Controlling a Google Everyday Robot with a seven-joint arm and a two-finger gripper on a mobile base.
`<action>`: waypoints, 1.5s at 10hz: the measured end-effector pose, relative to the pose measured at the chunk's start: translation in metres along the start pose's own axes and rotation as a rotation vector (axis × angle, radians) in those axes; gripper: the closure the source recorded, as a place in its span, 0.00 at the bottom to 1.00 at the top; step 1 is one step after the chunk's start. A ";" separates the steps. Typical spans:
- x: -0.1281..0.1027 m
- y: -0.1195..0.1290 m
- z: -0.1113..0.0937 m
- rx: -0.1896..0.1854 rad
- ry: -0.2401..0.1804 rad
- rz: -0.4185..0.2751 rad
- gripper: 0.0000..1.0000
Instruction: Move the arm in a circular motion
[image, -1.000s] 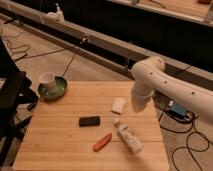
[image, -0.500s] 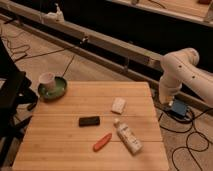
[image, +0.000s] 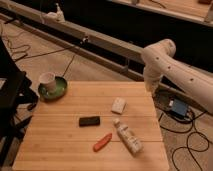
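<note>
The arm (image: 180, 75) is large, glossy white, with rounded segments and small dark dots. It reaches in from the right edge to a bulbous joint (image: 157, 52), then bends down. My gripper (image: 150, 90) is at the lower end of that hanging segment, just beyond the far right corner of the wooden table (image: 60, 145). It holds nothing that I can see.
On the table are a green plate (image: 59, 91) with a white cup (image: 47, 80), a small white block (image: 118, 105), a black item (image: 89, 121), an orange-red item (image: 102, 142) and a white bottle (image: 128, 136). A blue box (image: 177, 107) and cables lie on the floor to the right. A dark frame (image: 12, 95) stands at the left.
The arm swung from over the table's right edge out to the right. It has now come back left and higher, to the table's far right corner.
</note>
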 end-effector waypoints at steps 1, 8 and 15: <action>-0.027 0.002 0.006 -0.011 -0.014 -0.053 1.00; -0.076 0.107 0.003 -0.081 -0.005 -0.348 1.00; 0.048 0.110 -0.008 -0.059 0.172 -0.112 1.00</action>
